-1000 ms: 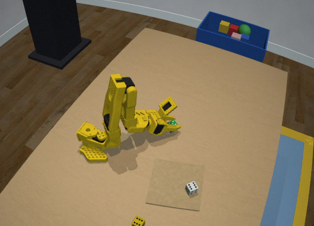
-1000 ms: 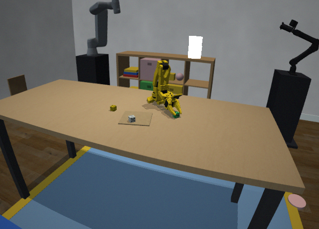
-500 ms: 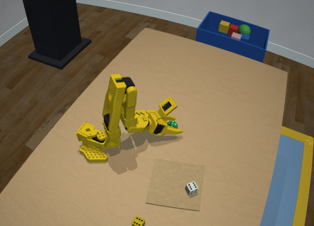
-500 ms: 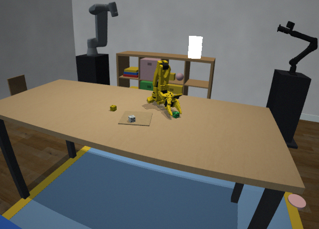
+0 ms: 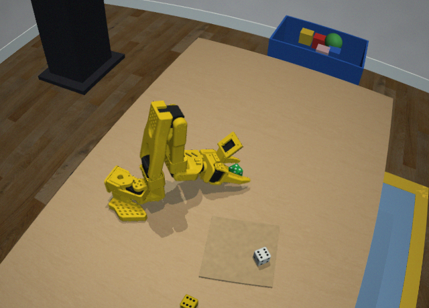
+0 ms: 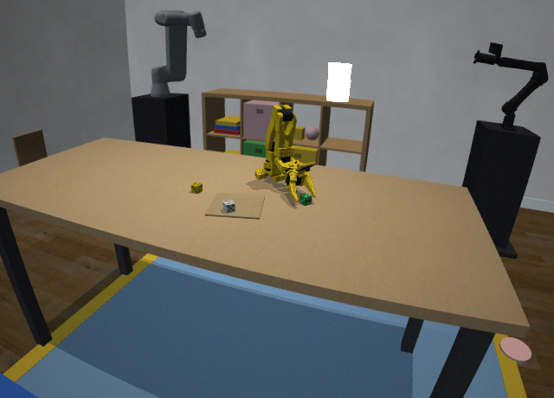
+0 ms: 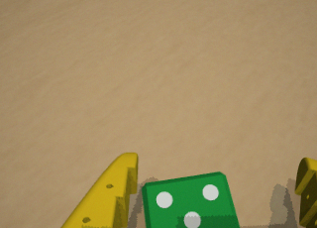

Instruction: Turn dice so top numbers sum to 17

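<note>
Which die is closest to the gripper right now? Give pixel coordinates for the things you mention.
The green die [image 5: 236, 169] [image 6: 305, 199] [image 7: 185, 203], between the open fingers; the white one [image 5: 261, 256] [image 6: 228, 206] and yellow one [image 5: 189, 301] [image 6: 196, 188] lie farther off.

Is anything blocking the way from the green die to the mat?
Nothing visible stands between the green die and the mat, except one finger of the open pincer, on the die's mat side.

My jaws stand open around a green die [image 7: 190, 203], one yellow finger [image 7: 106, 198] just beside it, the other farther off at the edge. I see three white pips; its lower part is cut off. Shadows fall on the table [image 7: 158, 79].
</note>
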`<control>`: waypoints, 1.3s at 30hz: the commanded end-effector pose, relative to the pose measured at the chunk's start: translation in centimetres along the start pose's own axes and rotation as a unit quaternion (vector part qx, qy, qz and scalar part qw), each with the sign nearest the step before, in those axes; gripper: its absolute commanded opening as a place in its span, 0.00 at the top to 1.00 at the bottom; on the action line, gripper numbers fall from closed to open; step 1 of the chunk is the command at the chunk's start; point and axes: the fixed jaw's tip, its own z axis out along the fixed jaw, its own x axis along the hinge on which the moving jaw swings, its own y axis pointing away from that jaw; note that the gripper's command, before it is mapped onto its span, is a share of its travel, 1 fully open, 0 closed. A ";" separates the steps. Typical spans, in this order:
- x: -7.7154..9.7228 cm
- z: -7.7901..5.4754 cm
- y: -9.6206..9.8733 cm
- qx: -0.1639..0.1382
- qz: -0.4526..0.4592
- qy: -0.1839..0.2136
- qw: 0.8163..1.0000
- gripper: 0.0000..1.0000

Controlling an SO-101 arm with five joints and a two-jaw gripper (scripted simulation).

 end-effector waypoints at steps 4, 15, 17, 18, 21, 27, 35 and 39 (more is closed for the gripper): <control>-0.6 -0.6 0.4 -0.014 0.159 -0.020 0.987 0.67; -1.1 -2.0 0.4 -0.023 0.360 -0.018 0.933 0.67; -1.2 -2.3 0.4 -0.023 0.360 -0.016 0.933 0.67; -1.2 -2.3 0.4 -0.022 0.360 -0.015 0.933 0.67; -1.0 -2.5 0.4 -0.021 0.360 -0.012 0.932 0.67; -1.0 -2.5 0.4 -0.020 0.361 -0.012 0.932 0.67; -1.0 -2.5 0.4 -0.020 0.361 -0.012 0.932 0.67; -1.0 -2.5 0.4 -0.020 0.361 -0.012 0.932 0.67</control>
